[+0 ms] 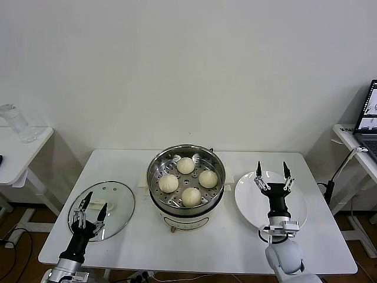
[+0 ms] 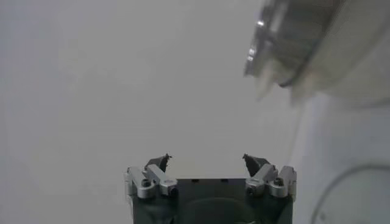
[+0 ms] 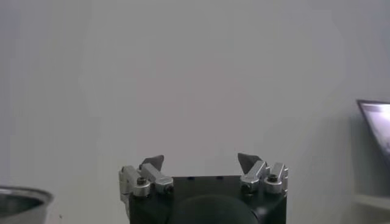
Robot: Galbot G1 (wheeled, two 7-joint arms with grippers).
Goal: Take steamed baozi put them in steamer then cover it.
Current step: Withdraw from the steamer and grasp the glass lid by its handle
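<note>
Both our grippers, left (image 1: 93, 203) and right (image 1: 271, 170), spread fingers wide above the white counter (image 1: 194, 247); four steamed baozi (image 1: 168, 183) fill the uncovered steamer (image 1: 186, 180).

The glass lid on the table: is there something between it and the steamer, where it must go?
Nothing visible stands in the way. The glass lid lies flat on the table, with the open left claw over it. The bare tabletop separates it from the steamer, which holds four baozi. The open right claw hangs over the plate, at the steamer's other side.
</note>
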